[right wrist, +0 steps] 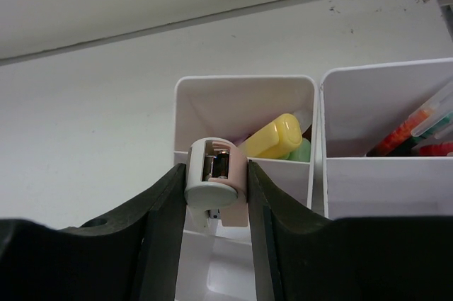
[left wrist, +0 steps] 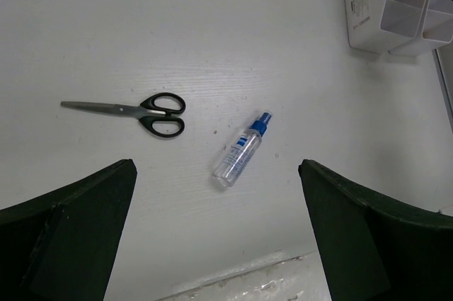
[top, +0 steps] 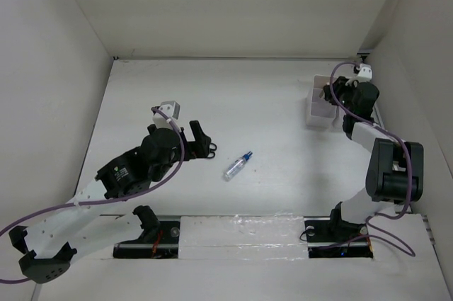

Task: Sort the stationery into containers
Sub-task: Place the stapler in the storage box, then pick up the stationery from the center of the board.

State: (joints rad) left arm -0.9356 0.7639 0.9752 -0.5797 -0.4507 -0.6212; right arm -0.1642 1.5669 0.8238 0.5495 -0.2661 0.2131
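Right gripper (right wrist: 216,179) pinches a small beige-and-white block (right wrist: 212,166), perhaps a tape dispenser, over the centre-frame bin (right wrist: 244,81). Left gripper (left wrist: 216,168) is spread wide near the bottle (left wrist: 241,151).

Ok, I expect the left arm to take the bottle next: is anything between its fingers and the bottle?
Nothing visible. The bottle lies alone on the table ahead of the open left fingers; the scissors lie apart from it, off to one side.

Scissors (left wrist: 161,114) closed, flat, centre-left of left wrist view, blue-capped bottle (left wrist: 239,152) lying to their right; white bins (top: 316,103) upper right of top view hold yellow highlighter (right wrist: 272,136) (green one (right wrist: 301,151) beside it), pink-white item (right wrist: 212,173) gripped at bin rim.
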